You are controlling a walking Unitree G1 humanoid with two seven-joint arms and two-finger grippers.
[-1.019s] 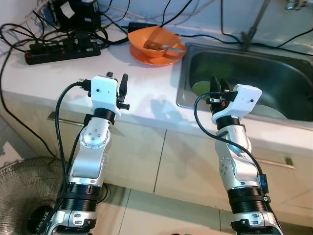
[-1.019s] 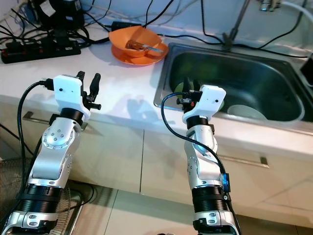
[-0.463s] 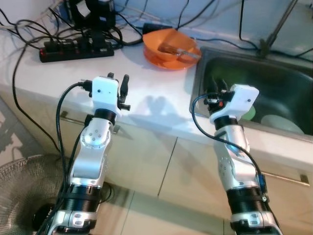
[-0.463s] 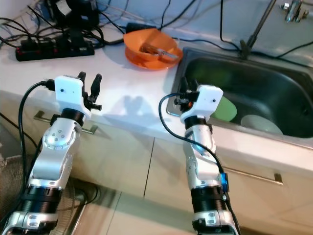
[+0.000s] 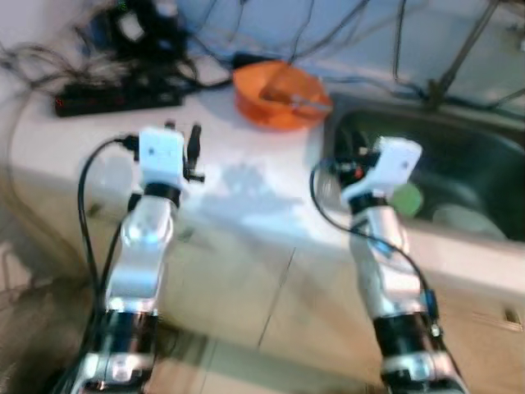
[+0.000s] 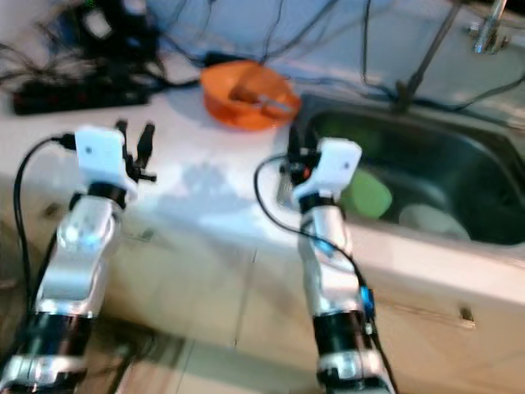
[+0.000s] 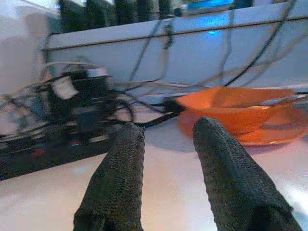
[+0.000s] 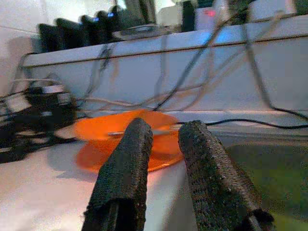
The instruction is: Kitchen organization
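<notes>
Both grippers are hovering empty, fingers slightly parted: left gripper [image 5: 182,131] over the counter [image 5: 246,176], right gripper [image 6: 292,152] at the sink [image 6: 459,185] edge. Orange bowl [image 5: 279,92] is sitting beside the sink with what looks like a utensil inside; frames are blurring, so a reach now is risking clipping the bowl or snagging the cables [image 5: 164,61].

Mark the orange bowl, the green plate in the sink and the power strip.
orange bowl [image 5: 277,97], left eye view, on its front wall.
green plate [image 6: 366,195], right eye view, on its flat middle.
power strip [image 5: 115,98], left eye view, on its top face.
</notes>
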